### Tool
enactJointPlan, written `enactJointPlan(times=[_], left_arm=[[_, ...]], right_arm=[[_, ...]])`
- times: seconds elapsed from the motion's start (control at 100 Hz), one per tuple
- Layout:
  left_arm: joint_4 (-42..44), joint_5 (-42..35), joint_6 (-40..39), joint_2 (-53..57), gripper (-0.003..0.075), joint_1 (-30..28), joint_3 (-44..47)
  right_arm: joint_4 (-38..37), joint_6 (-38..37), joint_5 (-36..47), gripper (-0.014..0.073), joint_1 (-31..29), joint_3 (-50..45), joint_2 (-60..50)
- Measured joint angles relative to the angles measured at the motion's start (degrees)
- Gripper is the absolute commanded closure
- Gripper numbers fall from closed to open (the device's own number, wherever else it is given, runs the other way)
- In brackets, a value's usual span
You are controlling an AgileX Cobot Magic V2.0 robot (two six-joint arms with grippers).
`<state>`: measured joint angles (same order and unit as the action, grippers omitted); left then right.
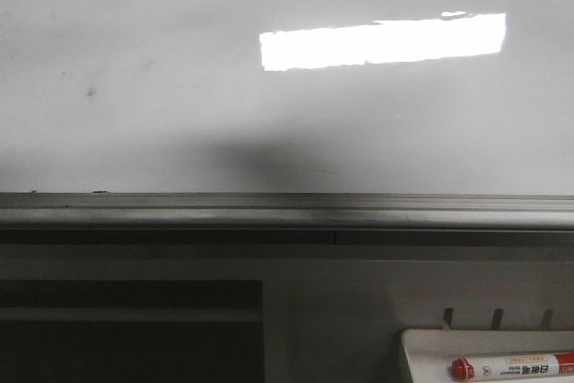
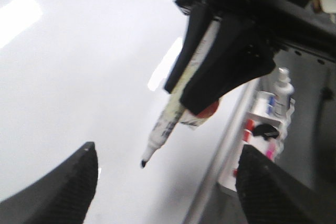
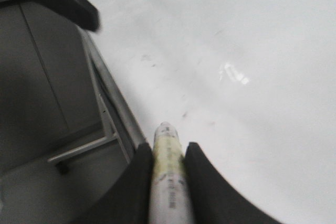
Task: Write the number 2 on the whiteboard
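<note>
Whiteboard (image 1: 179, 69) fills most of the front view, glossy white, a bright rectangular light reflection (image 1: 383, 40) on it upper right, faint smudges at left, a soft shadow low centre. No drawn line shows on it in any view. Grey metal rail (image 1: 287, 210) runs along its bottom edge. Below right, a small white tray (image 1: 421, 347) holds a red-capped marker (image 1: 511, 368) lying flat. Neither arm shows in the front view.

Right pincer (image 3: 168, 177) clamped on a white marker (image 3: 169, 182), fingers (image 3: 137, 182) pressed on both sides of the barrel. In the left wrist view the same marker (image 2: 168, 119) hangs tilted, black tip just off the board surface; touching or not, can't tell.

Left pincer (image 2: 165, 182) stands apart, nothing between its two dark pads (image 2: 58, 192), near the board, beside the right one.
</note>
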<state>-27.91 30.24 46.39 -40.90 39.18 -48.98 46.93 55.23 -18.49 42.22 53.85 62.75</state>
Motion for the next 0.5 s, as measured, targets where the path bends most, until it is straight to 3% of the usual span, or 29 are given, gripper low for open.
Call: enactJointPlan(times=[0.18, 0.33, 0.38, 0.5], left_arm=[[8.77, -0.22, -10.83, 12.13, 0.0532, -10.46, 3.23], [9.22, 0.19, -12.93, 18.52, 0.0706, -17.39, 8.98], [8.11, 0.19, -13.06, 20.19, 0.0742, -19.00, 10.71], [5.50, 0.19, -13.17, 23.40, 0.0741, -21.46, 13.09]], right_arm=[[-5.32, 2.49, 6.61, 0.0643, 0.00, 2.17, 2.17], [-13.51, 2.72, 8.33, 0.0643, 0.00, 3.05, 6.36], [-15.91, 2.75, 8.33, 0.0643, 0.00, 3.05, 8.34], [-18.94, 2.84, 8.45, 0.0643, 0.00, 3.05, 11.77]])
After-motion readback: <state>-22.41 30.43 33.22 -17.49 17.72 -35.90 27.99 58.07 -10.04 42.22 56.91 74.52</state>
